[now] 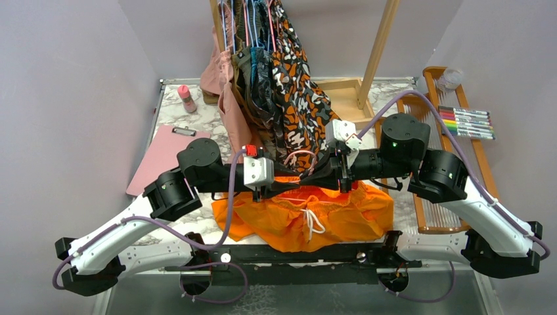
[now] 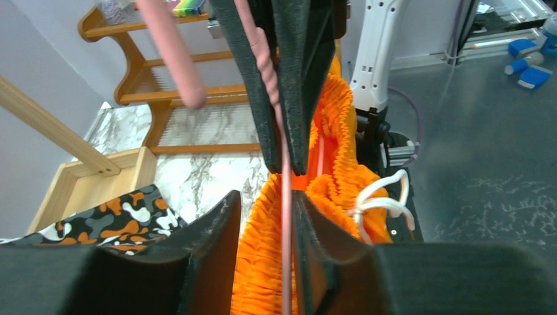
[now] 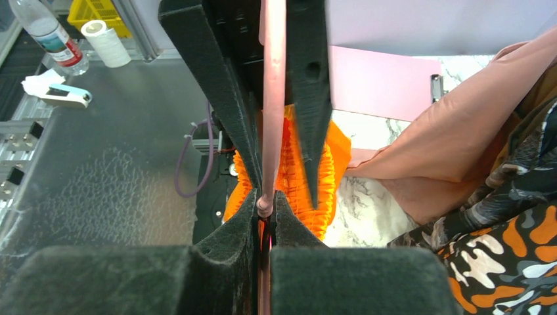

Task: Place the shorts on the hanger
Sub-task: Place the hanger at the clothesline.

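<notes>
The orange shorts (image 1: 341, 213) lie spread on the marble table near its front edge, with the white drawstring (image 1: 312, 222) in the middle. Both grippers meet tip to tip just above the waistband. My right gripper (image 1: 315, 180) is shut on the thin pink hanger (image 3: 272, 98) wire, seen in the right wrist view (image 3: 265, 205). My left gripper (image 2: 266, 213) is open. The hanger wire (image 2: 286, 216) runs between its fingers close to the right one, with the gathered waistband (image 2: 259, 262) beside it. The hanger's hook (image 1: 297, 155) shows behind the grippers.
A wooden clothes rack (image 1: 378, 52) at the back holds several garments, among them a blotch-patterned one (image 1: 299, 92) and a dusty pink one (image 1: 230, 115), hanging close behind the grippers. A pink clipboard (image 1: 161, 157) and a small bottle (image 1: 187, 98) are at left. A wooden frame (image 1: 430, 226) and markers (image 1: 467, 122) are at right.
</notes>
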Tool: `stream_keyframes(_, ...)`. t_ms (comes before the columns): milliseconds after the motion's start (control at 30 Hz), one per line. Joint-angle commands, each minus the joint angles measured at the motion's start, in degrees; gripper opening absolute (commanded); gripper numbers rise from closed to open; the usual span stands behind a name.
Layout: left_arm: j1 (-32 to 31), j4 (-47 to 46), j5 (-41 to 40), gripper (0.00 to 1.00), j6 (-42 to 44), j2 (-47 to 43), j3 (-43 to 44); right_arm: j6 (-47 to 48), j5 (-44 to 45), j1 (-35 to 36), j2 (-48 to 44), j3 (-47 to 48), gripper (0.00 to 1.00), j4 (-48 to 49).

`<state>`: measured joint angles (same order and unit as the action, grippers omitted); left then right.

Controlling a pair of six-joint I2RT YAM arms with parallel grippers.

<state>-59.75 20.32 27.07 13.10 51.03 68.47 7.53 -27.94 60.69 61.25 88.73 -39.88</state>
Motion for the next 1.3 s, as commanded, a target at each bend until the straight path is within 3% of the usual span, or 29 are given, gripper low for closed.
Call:
stream_keyframes(0, 0.0, -0.2, 0.5, 0.21, 0.8, -0.4, -0.3, -0.4, -2.0, 0.2, 0.0, 0.4, 0.01, 2.9)
stream_keyframes(100, 0.0, -0.4, -0.5, 0.0, 1.0, -0.9, -0.7, -0.7, -2.0, 0.2, 0.1, 0.4, 0.01, 2.9)
stream_keyframes(167, 0.0, -1.2, -1.5, 0.0, 0.8, -1.4, -1.4, -1.1, -2.0, 0.2, 0.0, 0.0, 0.04, 3.4)
stream_keyframes(367, 0.0, -5.1, -4.1, 0.0, 0.3, -3.7, -4.0, -5.1, -1.5, 0.2, -2.0, -2.7, 0.52, 5.5)
stream_keyframes(500, 0.0, -6.6, -5.4, 0.0, 0.4, -5.5, -5.4, -5.9, 3.2, 0.2, -4.4, -3.6, 0.67, 4.3)
stream_keyframes(733, 0.0, -8.1, -5.2, 0.0, 0.3, -7.0, -6.4, -8.9, 10.0, 0.2, -7.4, -6.5, 0.7, 2.3)
stream_keyframes(1033, -0.1, -11.2, 2.1, 0.0, -2.3, -7.8, -7.5, -13.9, 5.8, 0.2, -8.2, -10.4, 0.7, 13.2)
stream_keyframes(1267, -0.1, -12.2, 4.1, 0.0, -3.4, -8.1, -7.5, -15.6, 0.5, 0.2, -5.4, -9.3, 0.63, 13.6)
